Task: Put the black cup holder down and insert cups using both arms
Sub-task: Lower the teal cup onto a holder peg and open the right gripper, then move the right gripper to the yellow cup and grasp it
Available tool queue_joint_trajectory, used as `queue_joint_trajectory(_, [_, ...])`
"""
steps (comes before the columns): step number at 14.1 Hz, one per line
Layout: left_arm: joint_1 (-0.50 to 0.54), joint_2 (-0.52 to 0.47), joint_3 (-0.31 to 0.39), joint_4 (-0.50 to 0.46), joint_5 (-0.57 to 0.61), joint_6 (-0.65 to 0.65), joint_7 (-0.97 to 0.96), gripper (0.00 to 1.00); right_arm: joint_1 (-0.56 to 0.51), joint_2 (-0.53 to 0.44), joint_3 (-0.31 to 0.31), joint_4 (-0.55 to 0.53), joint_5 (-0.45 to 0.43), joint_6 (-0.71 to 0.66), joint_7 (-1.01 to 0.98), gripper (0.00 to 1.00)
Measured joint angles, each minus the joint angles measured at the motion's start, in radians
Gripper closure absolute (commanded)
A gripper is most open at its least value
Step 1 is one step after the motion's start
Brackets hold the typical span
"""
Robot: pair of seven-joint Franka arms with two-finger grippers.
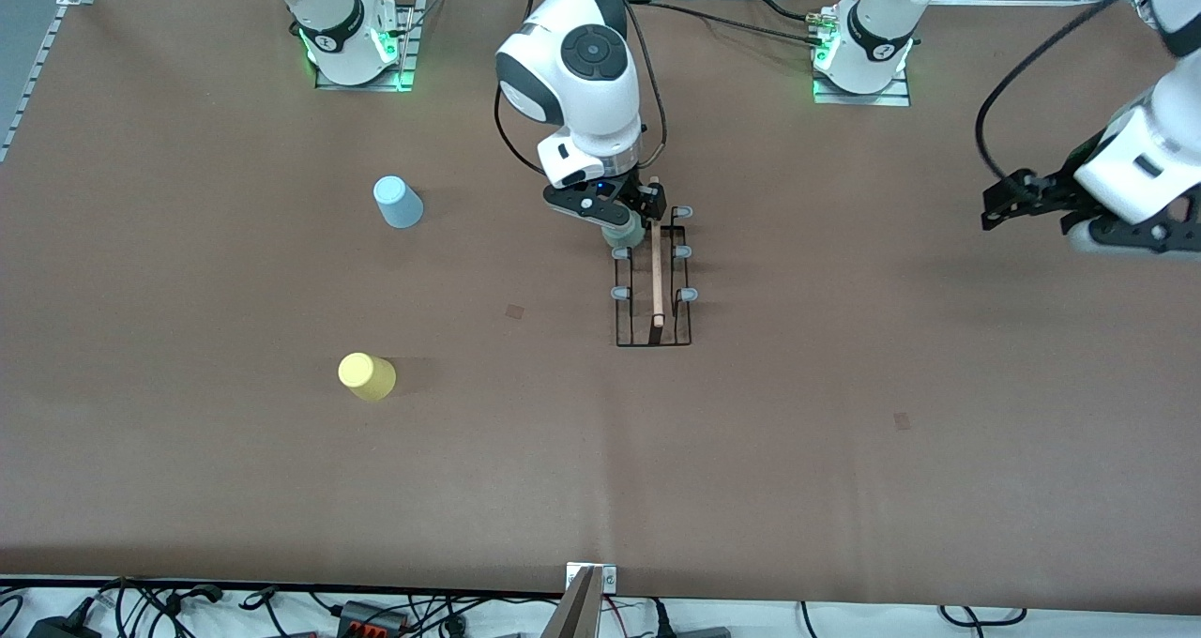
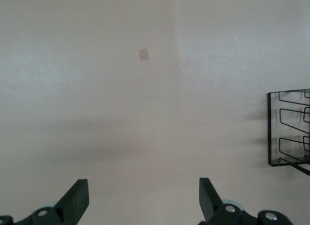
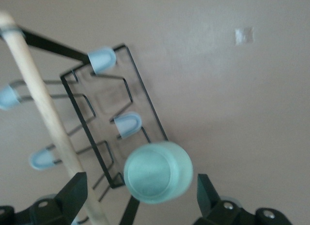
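Observation:
The black cup holder stands mid-table with its wooden rod handle along the top. My right gripper is over its end farthest from the front camera. In the right wrist view the gripper is open, and the pale green cup sits bottom up between the fingers without touching them, at the holder's corner peg. The light blue cup and the yellow cup are on the table toward the right arm's end. My left gripper waits, open and empty.
Five grey-capped pegs show; the sixth is hidden under the green cup. The holder's end shows at the edge of the left wrist view. Small tape marks lie on the brown table cover.

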Motion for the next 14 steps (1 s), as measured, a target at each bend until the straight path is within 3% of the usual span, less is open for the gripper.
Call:
queue_joint_trajectory(3, [-0.015, -0.043, 0.010, -0.041, 0.000, 0.004, 0.000, 0.00, -0.104, -0.068, -0.006, -0.003, -0.007, -0.099, -0.130, 0.00])
queue_joint_trajectory(7, [-0.021, -0.040, 0.010, -0.051, 0.000, 0.014, 0.000, 0.00, -0.337, -0.124, -0.024, -0.063, -0.008, -0.129, -0.462, 0.00])
queue_joint_trajectory(11, [-0.023, -0.040, 0.010, -0.051, 0.000, 0.015, 0.000, 0.00, -0.564, -0.091, -0.032, -0.103, -0.007, -0.051, -0.932, 0.00])
queue_joint_trajectory(14, [-0.023, -0.040, 0.010, -0.051, 0.000, 0.015, 0.000, 0.00, -0.644, -0.021, -0.031, -0.111, -0.007, 0.027, -1.148, 0.00])
